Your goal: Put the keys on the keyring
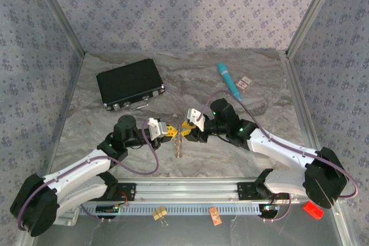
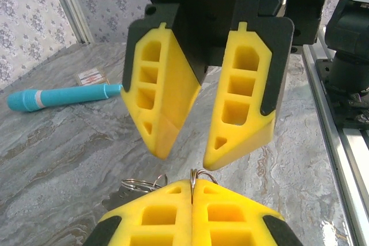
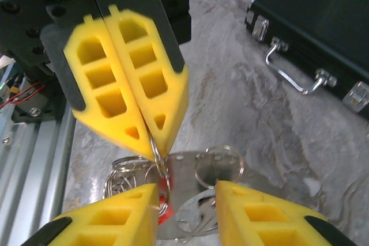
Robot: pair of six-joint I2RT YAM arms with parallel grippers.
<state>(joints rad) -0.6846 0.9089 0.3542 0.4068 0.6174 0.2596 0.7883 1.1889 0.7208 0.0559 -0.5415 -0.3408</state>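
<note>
My left gripper [image 2: 192, 184] is shut on the thin wire of the keyring [image 2: 203, 174], held above the marble table. In the right wrist view the keyring [image 3: 154, 149] is pinched between the left gripper's yellow fingers [image 3: 155, 93]. Silver rings and flat shiny keys [image 3: 193, 191] hang below it, with a red bit among them. My right gripper [image 3: 184, 187] stands open, one finger on each side of the hanging keys. From above, the left gripper [image 1: 168, 132] and right gripper [image 1: 189, 125] meet tip to tip over the dangling keys [image 1: 179, 147].
A black case [image 1: 130, 83] lies at the back left. A teal pen-like stick [image 1: 229, 80] and small cards [image 1: 246, 83] lie at the back right. The aluminium rail [image 1: 190, 191] runs along the near edge, with a binder clip [image 1: 159, 213] in front of it.
</note>
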